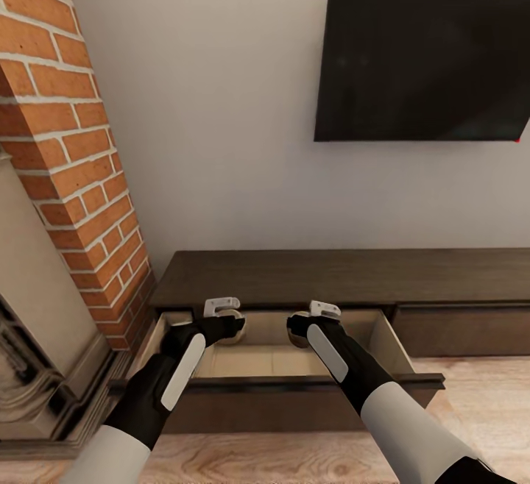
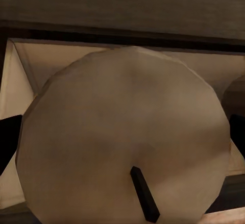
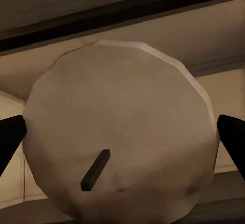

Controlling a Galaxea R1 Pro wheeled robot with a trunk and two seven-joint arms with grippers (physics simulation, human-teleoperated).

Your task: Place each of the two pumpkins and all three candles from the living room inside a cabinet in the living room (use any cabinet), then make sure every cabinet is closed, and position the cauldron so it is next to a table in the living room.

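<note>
Dark brown wood: the low cabinet (image 1: 346, 276) runs along the wall under a black TV screen (image 1: 423, 61), with its left drawer (image 1: 394, 344) pulled out and showing a pale interior. Brick fireplace column (image 1: 66, 153) stands at the cabinet's left end.

Head view: both arms reach down into the open drawer. Left gripper (image 1: 224, 320) is near the drawer's back left, with a beige rounded shape, the left candle (image 1: 234, 328), partly visible at its tip. Right gripper (image 1: 313, 322) is near the drawer's back centre, with the right candle (image 1: 299, 329) mostly hidden behind it.

Left wrist view adds what the head view hides: the candle's (image 2: 122, 137) flat tan top with a dark wick (image 2: 143, 193), and black jaws at either side pressed against it, gripping it above the drawer's pale walls.

Right wrist view: same arrangement; the candle (image 3: 120, 132) is held between dark jaws at both edges, its wick (image 3: 95, 170) visible, with the drawer interior and cabinet edge behind.
</note>
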